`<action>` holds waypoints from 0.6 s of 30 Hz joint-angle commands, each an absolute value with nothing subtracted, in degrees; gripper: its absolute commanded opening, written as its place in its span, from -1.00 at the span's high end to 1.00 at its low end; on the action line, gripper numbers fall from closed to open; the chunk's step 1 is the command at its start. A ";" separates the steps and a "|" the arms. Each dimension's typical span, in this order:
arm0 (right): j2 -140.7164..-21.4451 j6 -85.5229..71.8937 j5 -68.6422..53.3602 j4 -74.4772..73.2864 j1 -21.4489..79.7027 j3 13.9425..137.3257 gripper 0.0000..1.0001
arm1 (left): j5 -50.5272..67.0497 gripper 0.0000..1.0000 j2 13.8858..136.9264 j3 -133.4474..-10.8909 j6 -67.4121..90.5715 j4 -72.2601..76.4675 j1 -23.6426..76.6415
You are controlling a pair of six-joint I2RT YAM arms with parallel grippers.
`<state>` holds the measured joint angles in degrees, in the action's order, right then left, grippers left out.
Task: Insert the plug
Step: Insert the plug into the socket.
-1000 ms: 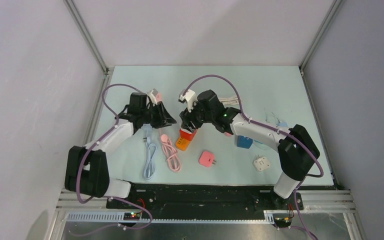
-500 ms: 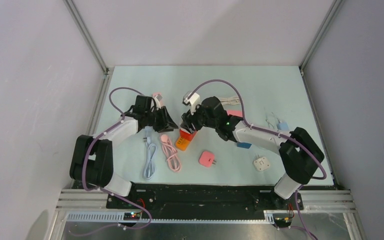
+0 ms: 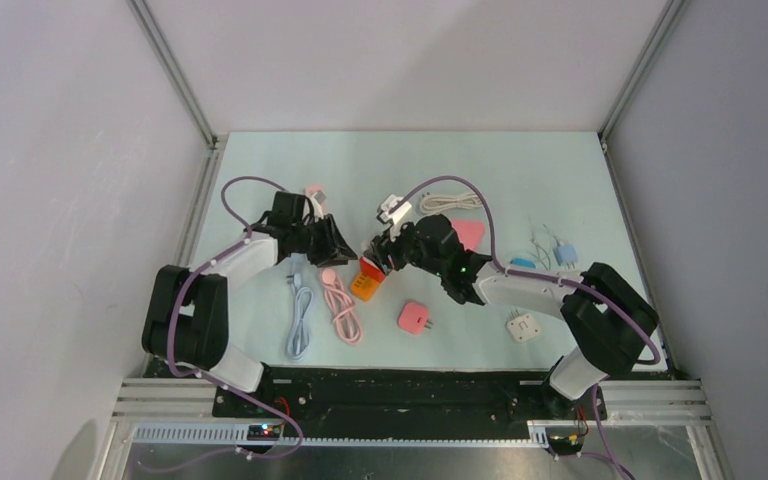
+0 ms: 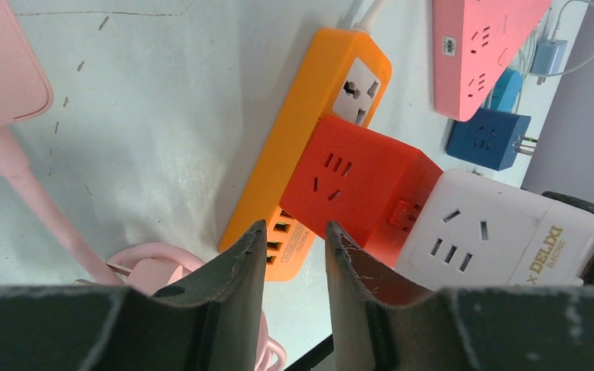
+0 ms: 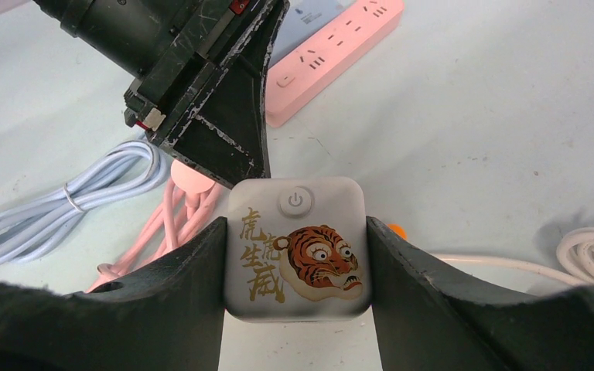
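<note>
An orange power strip (image 3: 364,286) (image 4: 317,100) lies at the table's middle. My right gripper (image 3: 380,256) (image 5: 295,228) is shut on the plug, a white cube adapter (image 5: 298,247) with a tiger-printed top. The cube sits tilted against a red cube adapter on the strip's upper face near its USB end; its pins are hidden. My left gripper (image 3: 343,245) (image 4: 295,228) hovers just left of that end, its jaws a narrow gap apart with nothing between them.
A pink power strip (image 3: 468,232) (image 4: 479,46) and a blue cube adapter (image 4: 487,139) lie behind the right arm. A pink cable (image 3: 340,305), a pale blue cable (image 3: 300,315), a pink adapter (image 3: 414,318) and a white adapter (image 3: 523,326) lie near the front.
My right arm has turned while keeping the cube over the orange strip. My left gripper has edged down toward the strip's end.
</note>
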<state>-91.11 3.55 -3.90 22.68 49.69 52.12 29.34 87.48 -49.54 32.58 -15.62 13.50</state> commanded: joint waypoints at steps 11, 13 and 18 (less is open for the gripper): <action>-94.08 0.89 0.75 22.04 50.24 42.81 1.00 | 32.00 0.24 90.60 -52.07 34.02 -14.97 13.89; -94.55 1.56 1.35 20.72 50.43 42.80 1.00 | 31.88 0.24 90.93 -52.11 34.05 -14.97 13.89; -94.92 2.62 1.05 14.79 50.83 42.85 1.00 | 31.03 0.25 91.24 -52.29 34.10 -14.97 13.89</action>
